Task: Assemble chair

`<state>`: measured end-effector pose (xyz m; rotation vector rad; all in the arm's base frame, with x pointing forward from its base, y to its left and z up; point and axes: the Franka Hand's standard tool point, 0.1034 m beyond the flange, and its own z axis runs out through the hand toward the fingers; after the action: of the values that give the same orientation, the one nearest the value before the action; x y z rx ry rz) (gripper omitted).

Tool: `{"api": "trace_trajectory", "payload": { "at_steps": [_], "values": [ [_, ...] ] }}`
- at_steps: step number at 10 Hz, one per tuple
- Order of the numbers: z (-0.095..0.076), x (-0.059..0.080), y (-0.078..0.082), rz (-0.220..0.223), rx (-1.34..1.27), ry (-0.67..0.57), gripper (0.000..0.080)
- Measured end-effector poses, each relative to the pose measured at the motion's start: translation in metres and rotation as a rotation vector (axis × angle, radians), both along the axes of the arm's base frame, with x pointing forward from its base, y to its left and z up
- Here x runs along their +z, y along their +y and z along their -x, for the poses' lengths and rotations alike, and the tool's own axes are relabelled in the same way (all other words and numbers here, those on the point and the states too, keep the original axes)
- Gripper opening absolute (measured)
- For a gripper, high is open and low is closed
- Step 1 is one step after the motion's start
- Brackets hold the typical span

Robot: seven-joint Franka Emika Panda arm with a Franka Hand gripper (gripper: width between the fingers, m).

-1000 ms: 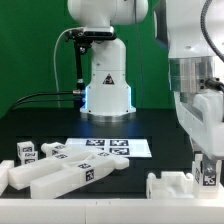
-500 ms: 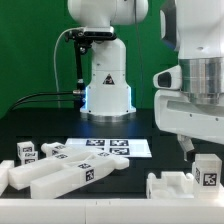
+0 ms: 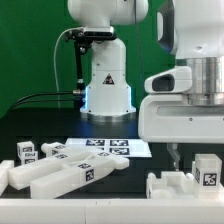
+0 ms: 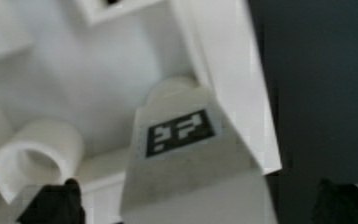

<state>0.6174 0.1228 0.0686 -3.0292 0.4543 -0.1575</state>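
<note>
In the wrist view my gripper (image 4: 199, 204) is open, its dark fingertips (image 4: 55, 200) wide apart on either side of a white chair block with a black-and-white tag (image 4: 179, 131), without touching it. In the exterior view that tagged block (image 3: 207, 169) stands on a larger white chair part (image 3: 168, 186) at the front right. The wide white hand (image 3: 186, 108) hangs above them, one dark finger (image 3: 176, 153) showing just over the part. More white tagged chair parts (image 3: 62, 172) lie at the front left.
The marker board (image 3: 108, 146) lies flat in the middle of the black table. The robot's base (image 3: 107, 80) stands behind it before a green backdrop, with a black cable running off towards the exterior view's left.
The gripper has opened off the tagged block at the front right and turned almost on the spot. The block stays where it was.
</note>
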Motion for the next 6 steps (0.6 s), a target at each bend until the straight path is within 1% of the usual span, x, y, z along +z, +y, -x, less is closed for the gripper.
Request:
{"api": "trace_trajectory", "payload": {
  "at_steps": [1, 2, 3, 5, 6],
  "values": [
    [-0.0001, 0.0001, -0.0004, -0.002, -0.022, 0.001, 0.0611],
    [-0.0003, 0.0001, -0.0008, -0.003, -0.034, 0.002, 0.0443],
    [-0.0004, 0.0001, -0.0024, -0.004, -0.062, 0.003, 0.0291],
    [-0.0004, -0.0005, -0.0068, -0.020, -0.243, 0.014, 0.0291],
    [0.0004, -0.0006, -0.0040, -0.032, -0.352, 0.022, 0.0291]
  ]
}}
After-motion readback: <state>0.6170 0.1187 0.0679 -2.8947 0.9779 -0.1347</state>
